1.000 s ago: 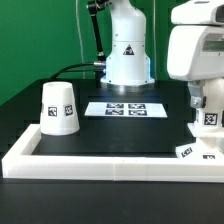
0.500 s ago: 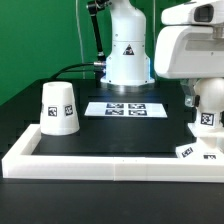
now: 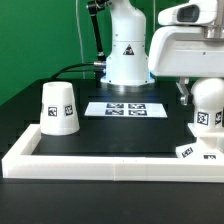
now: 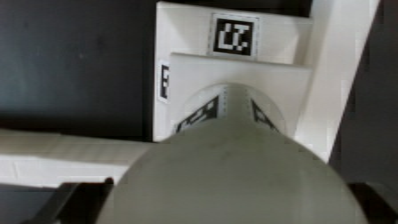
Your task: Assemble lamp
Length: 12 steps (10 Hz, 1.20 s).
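Observation:
My gripper (image 3: pixel 204 98) is at the exterior view's right, shut on the rounded white bulb (image 3: pixel 208 112), which carries a black-and-white tag. It holds the bulb just above the flat square base (image 3: pixel 193 151) by the front right corner. In the wrist view the bulb (image 4: pixel 222 160) fills the foreground between the dark fingers (image 4: pixel 79 200), with the base and its tag (image 4: pixel 228 45) beyond it. The tapered white shade (image 3: pixel 59 107) stands apart at the exterior view's left, wide end down.
The marker board (image 3: pixel 126 109) lies flat in the middle at the back, before the arm's white pedestal (image 3: pixel 126 55). A long white border rail (image 3: pixel 100 160) runs along the front and up the left side. Black cables (image 3: pixel 80 68) trail behind the table.
The hand with the bulb has turned in place and looms larger. More of the bulb's round top shows. The shade and the base have not moved.

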Each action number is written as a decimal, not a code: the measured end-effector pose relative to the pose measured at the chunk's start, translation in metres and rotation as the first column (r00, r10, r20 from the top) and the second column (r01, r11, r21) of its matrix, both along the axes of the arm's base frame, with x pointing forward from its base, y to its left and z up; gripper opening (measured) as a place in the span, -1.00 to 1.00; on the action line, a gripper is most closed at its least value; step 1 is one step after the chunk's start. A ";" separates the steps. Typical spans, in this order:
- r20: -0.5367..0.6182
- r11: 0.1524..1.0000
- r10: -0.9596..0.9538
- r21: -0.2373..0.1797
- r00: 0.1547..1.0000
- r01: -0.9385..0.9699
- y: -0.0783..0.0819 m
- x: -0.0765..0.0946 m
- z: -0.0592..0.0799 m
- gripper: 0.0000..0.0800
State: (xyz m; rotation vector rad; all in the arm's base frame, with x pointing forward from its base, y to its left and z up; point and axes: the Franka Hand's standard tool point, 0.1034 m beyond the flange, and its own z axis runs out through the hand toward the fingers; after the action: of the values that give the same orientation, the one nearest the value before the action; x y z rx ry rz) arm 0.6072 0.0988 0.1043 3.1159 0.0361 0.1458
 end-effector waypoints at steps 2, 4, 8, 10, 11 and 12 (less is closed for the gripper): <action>0.000 0.985 -0.174 0.020 0.985 0.174 -0.001 0.000 0.000 0.44; -0.004 0.927 -0.373 0.044 0.928 0.373 -0.002 0.000 0.000 0.44; -0.023 0.814 -0.576 0.074 0.817 0.576 0.000 0.000 0.000 0.44; -0.039 0.745 -0.661 0.090 0.750 0.661 0.002 0.000 0.000 0.44; -0.052 0.700 -0.706 0.099 0.706 0.707 0.001 0.000 0.000 0.44; -0.084 0.590 -0.796 0.118 0.600 0.799 -0.001 0.000 0.001 0.44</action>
State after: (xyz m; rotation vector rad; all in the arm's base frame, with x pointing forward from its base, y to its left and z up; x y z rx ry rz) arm 0.6074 0.0983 0.1050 2.8942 -1.4183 0.0851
